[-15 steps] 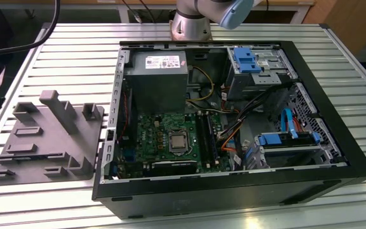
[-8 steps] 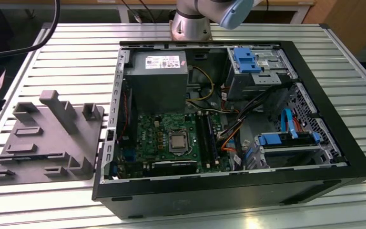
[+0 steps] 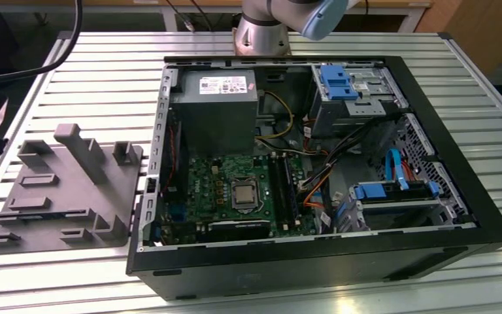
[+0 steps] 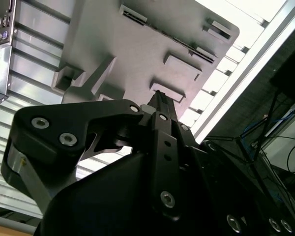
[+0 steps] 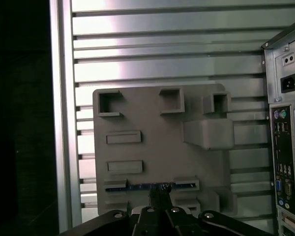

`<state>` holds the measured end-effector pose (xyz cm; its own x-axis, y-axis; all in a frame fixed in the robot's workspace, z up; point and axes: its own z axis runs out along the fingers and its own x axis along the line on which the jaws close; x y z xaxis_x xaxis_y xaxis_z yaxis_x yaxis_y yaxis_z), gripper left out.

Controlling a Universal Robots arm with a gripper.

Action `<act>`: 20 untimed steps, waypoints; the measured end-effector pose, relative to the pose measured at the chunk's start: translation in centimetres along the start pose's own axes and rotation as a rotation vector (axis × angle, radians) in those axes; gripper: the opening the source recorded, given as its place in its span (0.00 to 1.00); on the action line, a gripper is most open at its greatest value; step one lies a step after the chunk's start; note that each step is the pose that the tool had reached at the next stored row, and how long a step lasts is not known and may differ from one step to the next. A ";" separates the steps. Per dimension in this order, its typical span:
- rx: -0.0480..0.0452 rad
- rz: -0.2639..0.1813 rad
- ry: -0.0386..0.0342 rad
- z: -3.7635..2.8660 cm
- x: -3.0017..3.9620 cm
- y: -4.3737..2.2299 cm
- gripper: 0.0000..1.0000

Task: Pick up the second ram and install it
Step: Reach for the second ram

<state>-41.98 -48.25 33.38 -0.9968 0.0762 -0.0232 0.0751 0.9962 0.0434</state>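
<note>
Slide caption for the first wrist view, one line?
Gripper still well clear of the second ram, which lies in the grey holder tray beside the computer case.

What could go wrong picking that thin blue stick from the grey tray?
The gripper is still well clear of the thin dark-blue ram stick, seated edge-up in the grey plastic tray; an off-centre grip might jam it or lift the tray. Orange and black cables lie beside the black memory slots, so snagging seems possible.
</note>
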 end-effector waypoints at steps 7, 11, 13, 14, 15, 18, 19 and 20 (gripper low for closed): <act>0.0000 0.000 -0.0001 0.13 0.00 -0.12 0.11; 0.0000 0.000 0.0000 0.21 0.01 -0.17 0.11; 0.0000 0.000 0.0000 0.25 0.02 -0.19 0.11; 0.0000 0.000 0.0000 0.27 0.02 -0.20 0.11; 0.0000 0.000 0.0000 0.28 0.02 -0.21 0.11; 0.0000 0.000 0.0000 0.33 0.02 -0.23 0.11; 0.0001 0.000 0.0000 0.36 0.02 -0.24 0.11; 0.0001 0.000 -0.0001 0.40 0.03 -0.25 0.11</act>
<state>-42.01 -48.48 32.98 -0.9968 0.0762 -0.0233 0.0751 0.9962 0.0433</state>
